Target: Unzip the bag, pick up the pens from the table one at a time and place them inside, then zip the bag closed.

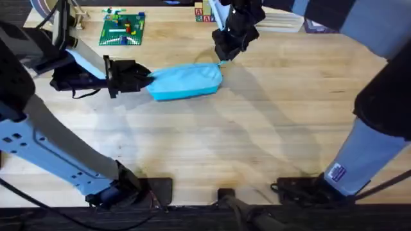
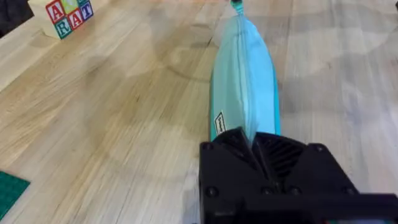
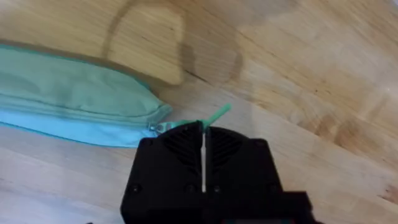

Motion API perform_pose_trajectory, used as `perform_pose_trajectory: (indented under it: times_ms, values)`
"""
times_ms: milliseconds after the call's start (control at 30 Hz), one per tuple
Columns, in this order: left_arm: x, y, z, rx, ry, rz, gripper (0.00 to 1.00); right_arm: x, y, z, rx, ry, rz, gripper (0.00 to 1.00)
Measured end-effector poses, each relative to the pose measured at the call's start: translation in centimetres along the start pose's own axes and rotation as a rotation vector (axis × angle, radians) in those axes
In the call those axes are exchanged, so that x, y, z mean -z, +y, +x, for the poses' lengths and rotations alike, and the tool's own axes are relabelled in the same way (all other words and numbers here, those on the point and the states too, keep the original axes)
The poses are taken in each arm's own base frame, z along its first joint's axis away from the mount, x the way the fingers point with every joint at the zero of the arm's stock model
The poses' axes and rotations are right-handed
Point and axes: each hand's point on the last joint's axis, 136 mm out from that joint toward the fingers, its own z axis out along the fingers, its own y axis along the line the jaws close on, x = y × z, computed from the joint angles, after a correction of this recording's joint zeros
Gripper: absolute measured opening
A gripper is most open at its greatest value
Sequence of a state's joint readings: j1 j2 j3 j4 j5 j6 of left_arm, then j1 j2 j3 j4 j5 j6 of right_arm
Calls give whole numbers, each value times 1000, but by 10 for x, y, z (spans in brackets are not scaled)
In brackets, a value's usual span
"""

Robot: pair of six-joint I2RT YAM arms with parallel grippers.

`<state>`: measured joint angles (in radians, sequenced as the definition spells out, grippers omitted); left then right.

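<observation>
The light-blue bag (image 1: 186, 81) lies across the middle of the table (image 1: 257, 147). My left gripper (image 1: 146, 80) is shut on its left end; in the left wrist view the fingers (image 2: 233, 146) pinch the bag (image 2: 245, 68). At the bag's right end, my right gripper (image 1: 223, 58) is shut on the green pull tab (image 3: 219, 114). In the right wrist view the zipper slider (image 3: 158, 127) sits at that end of the bag (image 3: 68, 99), and the zipper line looks closed along the top. The pens are out of view.
A green baseplate with bricks (image 1: 122, 29) lies at the back left. Alphabet blocks (image 1: 204, 13) stand at the back centre, also seen as blocks (image 2: 65, 15) in the left wrist view. Bare wood spreads in front of and to the right of the bag.
</observation>
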<state>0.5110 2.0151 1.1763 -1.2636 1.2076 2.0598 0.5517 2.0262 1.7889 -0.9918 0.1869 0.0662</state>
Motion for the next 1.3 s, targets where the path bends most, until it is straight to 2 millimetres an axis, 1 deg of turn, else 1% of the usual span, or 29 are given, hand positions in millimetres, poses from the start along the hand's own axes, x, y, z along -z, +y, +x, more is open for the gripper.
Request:
perform_pose_trajectory:
  times_ms: [100,300,467,500,533,667,733,767,833,1300]
  values:
    - [-1,0,0,0,0,2,42,-1,-3,2,-9,9,-9,31]
    - [-5,-2,-2,-4,-2,14,42,-5,-19,3,-70,20,-50,33]
    - [-7,-2,-4,-7,-7,20,42,-19,-30,20,-129,74,-94,32]
    - [-7,-2,-3,-7,-6,21,42,-21,-36,22,-134,82,-78,32]
    - [-6,-2,-1,-8,3,20,42,-23,-50,28,-142,101,-27,33]
    - [2,0,2,-1,6,-4,42,-33,-121,55,-253,165,117,32]
    - [3,1,2,1,7,-7,42,-34,-144,63,-291,179,162,33]
    - [3,1,2,1,7,-7,42,-34,-149,65,-298,185,175,31]
    - [3,1,2,0,7,-7,42,-34,-152,68,-298,192,189,31]
    - [3,1,2,1,8,-7,42,-34,-149,68,-282,195,201,31]
